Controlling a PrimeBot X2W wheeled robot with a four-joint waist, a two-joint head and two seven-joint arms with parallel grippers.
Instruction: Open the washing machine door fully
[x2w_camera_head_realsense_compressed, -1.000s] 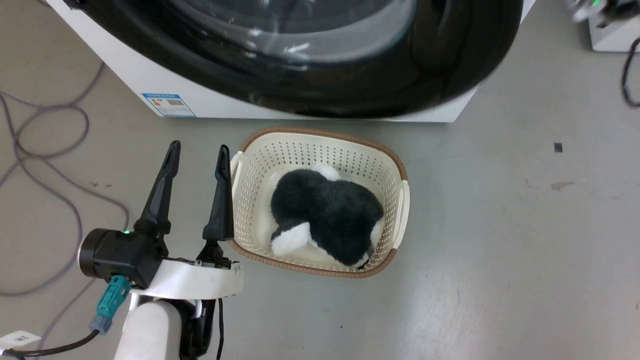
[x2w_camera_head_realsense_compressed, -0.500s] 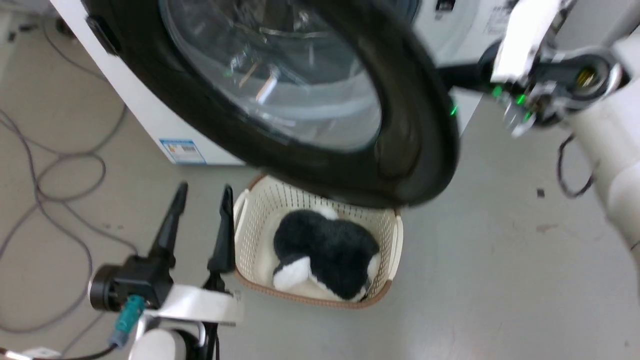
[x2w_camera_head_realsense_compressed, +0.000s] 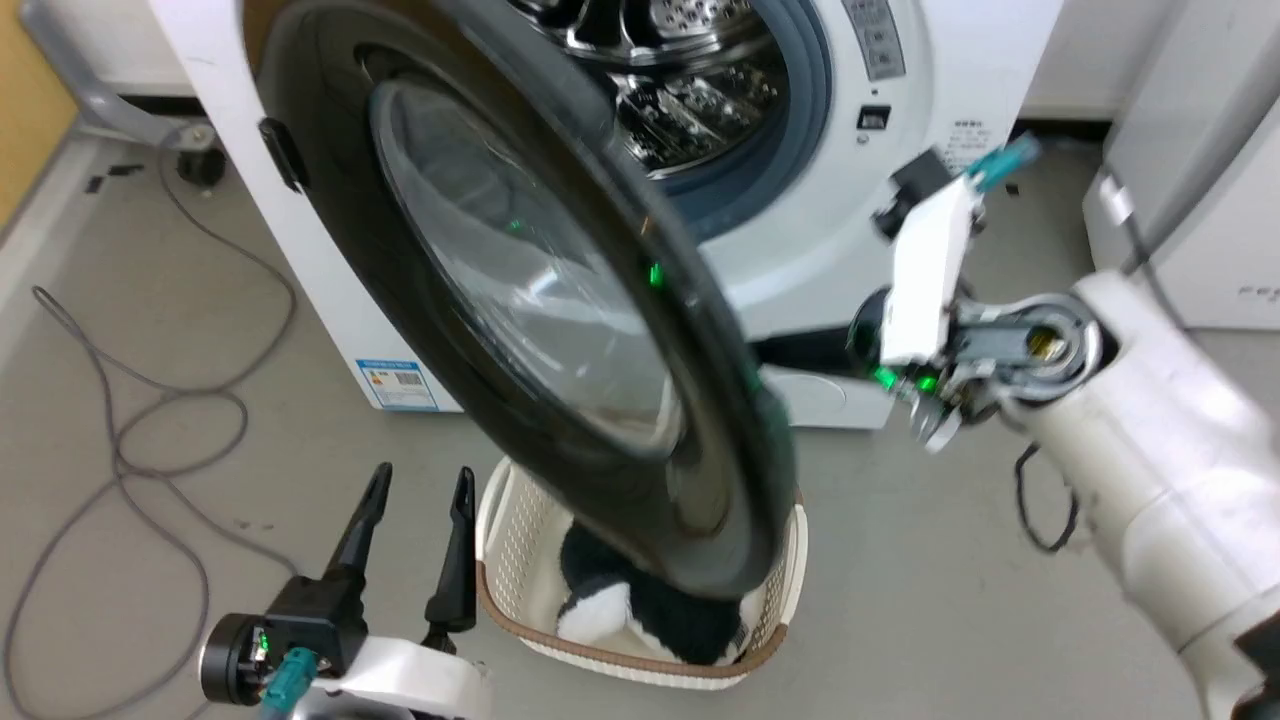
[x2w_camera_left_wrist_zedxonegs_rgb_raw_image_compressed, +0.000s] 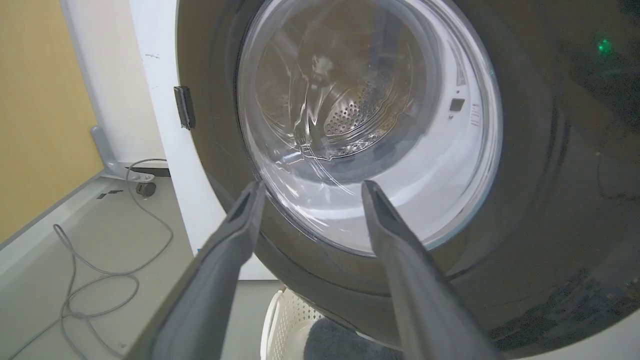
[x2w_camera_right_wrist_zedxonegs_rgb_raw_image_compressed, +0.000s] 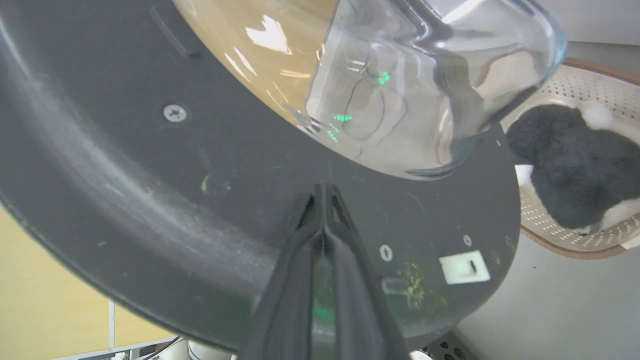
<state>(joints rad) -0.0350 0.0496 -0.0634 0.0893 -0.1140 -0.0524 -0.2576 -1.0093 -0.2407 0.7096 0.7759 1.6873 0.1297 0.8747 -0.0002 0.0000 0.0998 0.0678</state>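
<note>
Grey floor (x2w_camera_head_realsense_compressed: 950, 560); washing machine door (x2w_camera_head_realsense_compressed: 520, 300) swung wider, closed right gripper (x2w_camera_right_wrist_zedxonegs_rgb_raw_image_compressed: 324, 187) against rim.

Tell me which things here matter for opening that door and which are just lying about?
In the job: washing machine door, washing machine, right gripper shut at the door's inner side.
Lying about: basket, plush toy, floor cables, open left gripper.
</note>
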